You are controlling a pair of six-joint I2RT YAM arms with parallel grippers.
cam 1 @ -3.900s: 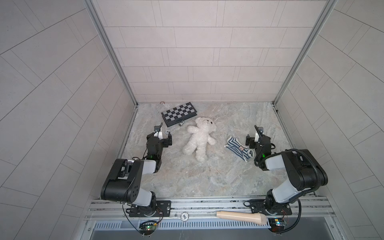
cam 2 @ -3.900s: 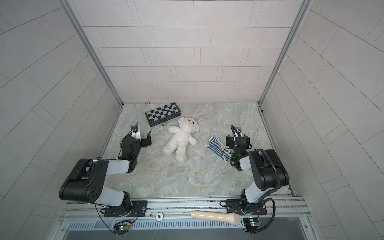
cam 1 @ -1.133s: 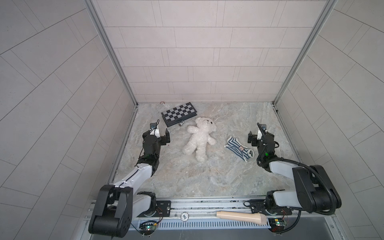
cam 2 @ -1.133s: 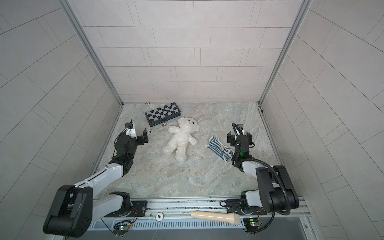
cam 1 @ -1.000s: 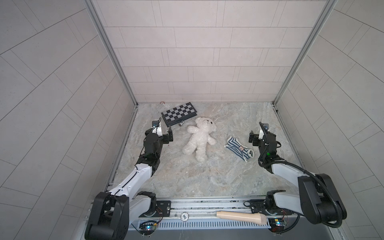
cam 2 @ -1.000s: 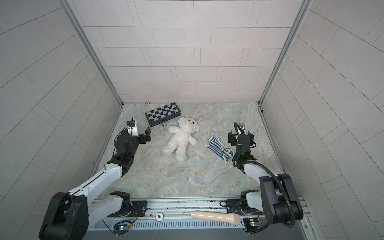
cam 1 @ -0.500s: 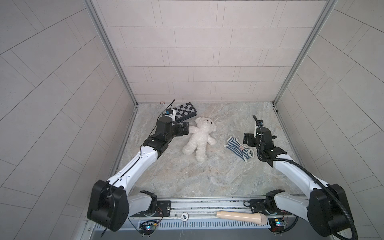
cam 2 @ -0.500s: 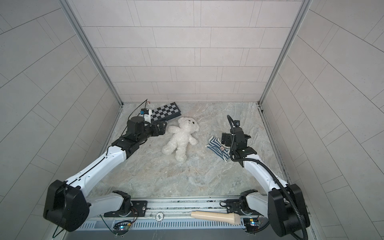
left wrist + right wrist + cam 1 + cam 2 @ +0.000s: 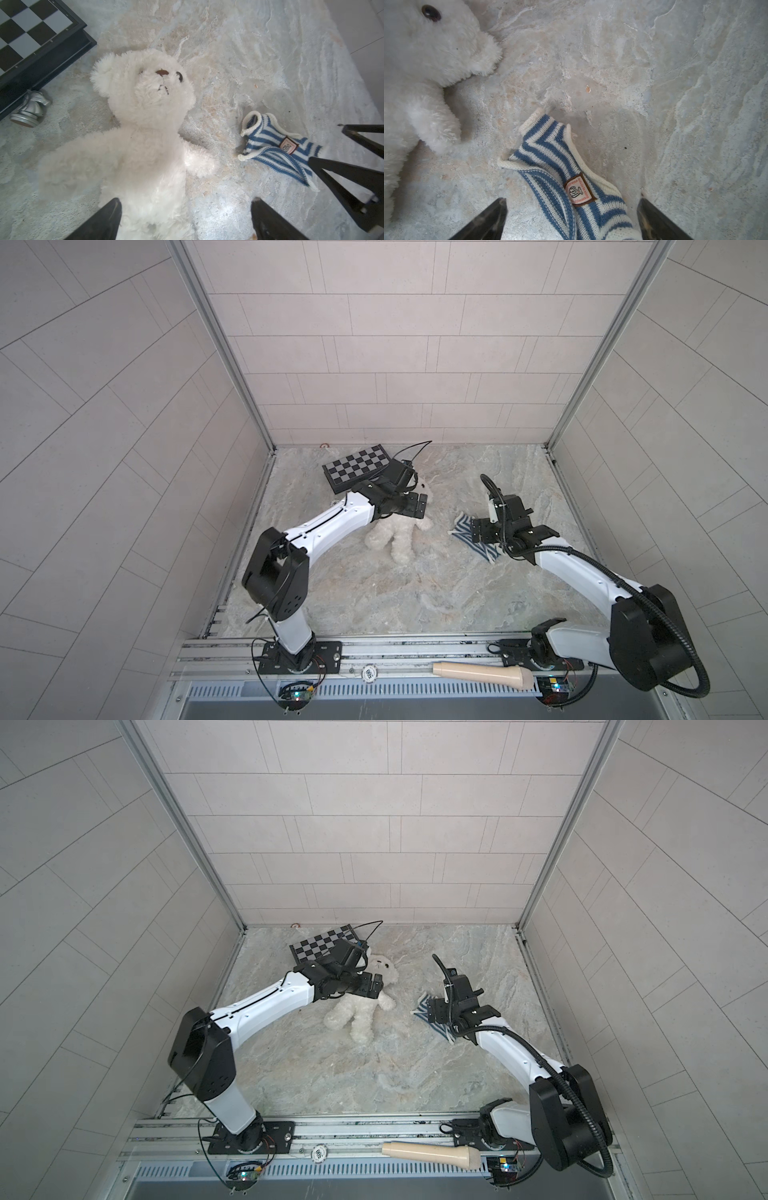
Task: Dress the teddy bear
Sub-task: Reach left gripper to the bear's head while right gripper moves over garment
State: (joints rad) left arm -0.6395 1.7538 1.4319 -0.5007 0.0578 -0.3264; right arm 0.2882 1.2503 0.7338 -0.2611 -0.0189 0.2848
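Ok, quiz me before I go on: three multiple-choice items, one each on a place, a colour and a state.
1. The striped shirt lies: A draped over the teddy bear; B on the table beside the bear, apart from it; C folded under the bear.
2. Its stripes are: A red and white; B blue and white; C green and black.
3. The left end effector and right end effector are: A both open; B both shut; C left shut on the bear.
Answers: 1 B, bare table shows between them; 2 B, both wrist views show it; 3 A, each wrist view shows spread jaws holding nothing.
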